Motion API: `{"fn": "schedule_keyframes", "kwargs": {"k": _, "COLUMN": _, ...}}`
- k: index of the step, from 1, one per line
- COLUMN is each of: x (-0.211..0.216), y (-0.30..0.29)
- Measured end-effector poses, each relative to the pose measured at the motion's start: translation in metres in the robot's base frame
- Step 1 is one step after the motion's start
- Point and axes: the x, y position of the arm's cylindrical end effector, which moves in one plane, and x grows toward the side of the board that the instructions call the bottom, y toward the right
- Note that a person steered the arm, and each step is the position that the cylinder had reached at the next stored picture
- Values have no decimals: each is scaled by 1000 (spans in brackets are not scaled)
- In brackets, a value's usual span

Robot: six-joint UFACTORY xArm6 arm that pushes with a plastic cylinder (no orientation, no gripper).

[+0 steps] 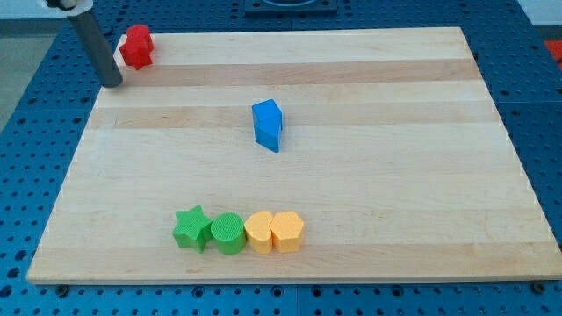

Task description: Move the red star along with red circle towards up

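A red star (137,46) sits at the top left corner of the wooden board (378,175); a red circle touches it from behind. My tip (114,83) is just left of and below the red star, at the board's left edge, a small gap apart from it. The rod rises up and to the left out of the view.
A blue block (268,125) stands near the board's middle. Along the bottom, in a touching row, are a green star (192,228), a green circle (227,233), a yellow hexagon-like block (259,232) and a yellow heart (287,230).
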Motion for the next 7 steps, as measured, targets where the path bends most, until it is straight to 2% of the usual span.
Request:
{"fn": "schedule_keyframes", "kwargs": {"k": 3, "x": -26, "y": -3}}
{"fn": "schedule_keyframes", "kwargs": {"k": 5, "x": -63, "y": -3}}
{"fn": "schedule_keyframes", "kwargs": {"k": 7, "x": -65, "y": -5}}
